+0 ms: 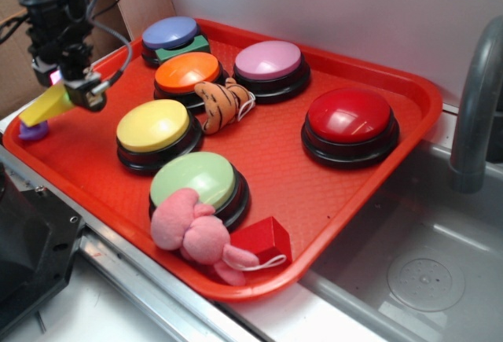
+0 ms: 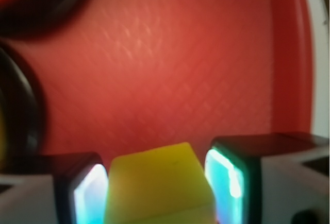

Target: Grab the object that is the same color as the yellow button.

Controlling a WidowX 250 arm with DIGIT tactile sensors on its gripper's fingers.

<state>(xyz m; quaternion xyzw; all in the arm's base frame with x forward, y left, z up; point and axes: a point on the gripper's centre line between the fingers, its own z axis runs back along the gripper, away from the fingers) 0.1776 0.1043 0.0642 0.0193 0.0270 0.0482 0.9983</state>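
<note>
**Yellow wedge held in the gripper above the tray's left edge**

Exterior view: The black robot gripper [image 1: 78, 90] is clamped on the small solid yellow wedge-shaped block [image 1: 47, 106], which projects tilted from the fingers, clear of the red plastic tray [image 1: 409, 94] at its left edge. A tiny purple toy [image 1: 33, 130] lies just below it. The large glossy yellow dome button on a black base [image 1: 152, 126] sits well apart, further in on the tray.

Wrist view: The block [image 2: 160, 188] fills the gap between both finger pads [image 2: 227, 183], touching each.

Assessment: The block appears light, rigid and smooth. Its flat parallel sides suit the hold; the sloped faces could slip.
</note>
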